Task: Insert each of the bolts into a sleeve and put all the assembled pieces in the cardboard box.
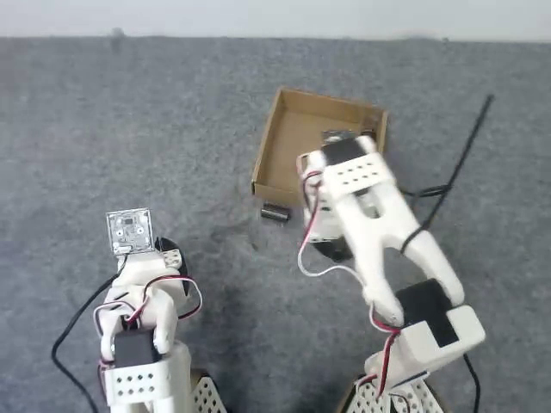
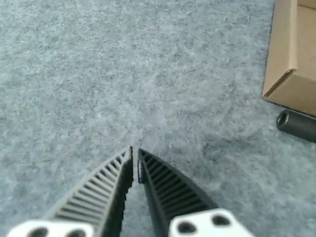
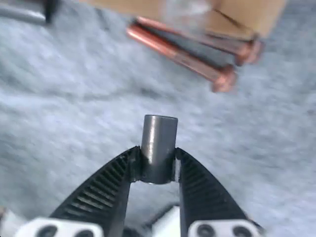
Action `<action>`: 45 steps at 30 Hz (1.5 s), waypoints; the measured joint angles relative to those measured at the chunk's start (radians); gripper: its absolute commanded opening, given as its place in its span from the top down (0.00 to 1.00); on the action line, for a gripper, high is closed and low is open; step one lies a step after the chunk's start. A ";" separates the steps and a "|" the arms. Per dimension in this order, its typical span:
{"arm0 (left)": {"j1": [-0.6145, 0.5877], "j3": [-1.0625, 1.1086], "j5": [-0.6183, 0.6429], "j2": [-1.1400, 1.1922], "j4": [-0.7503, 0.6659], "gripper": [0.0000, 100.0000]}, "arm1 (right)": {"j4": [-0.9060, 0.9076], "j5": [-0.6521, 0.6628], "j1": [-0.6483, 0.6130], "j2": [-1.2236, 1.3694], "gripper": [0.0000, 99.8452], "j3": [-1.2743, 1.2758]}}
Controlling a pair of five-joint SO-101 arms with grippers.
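1. Right gripper [image 3: 157, 160]: pinches a dark grey cylindrical metal sleeve [image 3: 159, 136]. The sleeve stands roughly upright between the ribbed black fingers [image 3: 106, 190], its upper end sticking out past the tips and its lower end clamped.
2. Two copper-coloured hex-head bolts [image 3: 187, 59] lie side by side on the carpet beyond the held sleeve. They rest just beside the outer wall of the brown cardboard box [image 3: 247, 15], apart from the sleeve.
3. Left gripper [image 2: 135, 154]: fingers pressed together with nothing between them, tips down near the grey carpet-covered table [image 1: 129, 112].
4. A second dark sleeve [image 2: 297, 124] lies on its side on the carpet, just outside the near corner of the box [image 2: 286, 49]. The high view shows it at [image 1: 275, 212], close below the box's near wall.
5. The box [image 1: 265, 146] sits open-topped at mid-table. The white right arm [image 1: 379, 215] reaches over its near right corner.
6. A dark item shows on the box floor by the right arm's wrist. It may be an assembled piece or part of the arm; I cannot tell which.
7. The left arm [image 1: 142, 327] sits at the near left, well apart from the box.
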 measured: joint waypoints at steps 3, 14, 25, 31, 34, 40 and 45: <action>0.000 0.000 0.000 0.000 0.000 0.98 | 0.037 0.097 0.077 0.000 0.96 0.015; 0.000 0.000 0.000 0.000 0.000 0.98 | -0.084 0.130 0.345 -0.043 0.99 0.236; 0.000 0.000 0.000 0.000 0.000 0.98 | -0.385 0.130 0.612 -0.295 0.99 0.485; 0.000 0.000 0.000 0.000 0.000 0.98 | -0.677 0.249 0.786 -0.328 0.99 0.649; 0.000 0.000 0.000 0.000 0.000 0.98 | -0.764 0.405 0.810 -0.325 0.99 0.689; 0.000 0.000 0.000 0.000 0.000 0.98 | -0.847 0.694 0.815 -0.293 0.99 0.692; 0.000 0.000 0.000 0.000 0.000 0.98 | -0.873 0.806 0.815 -0.293 0.96 0.692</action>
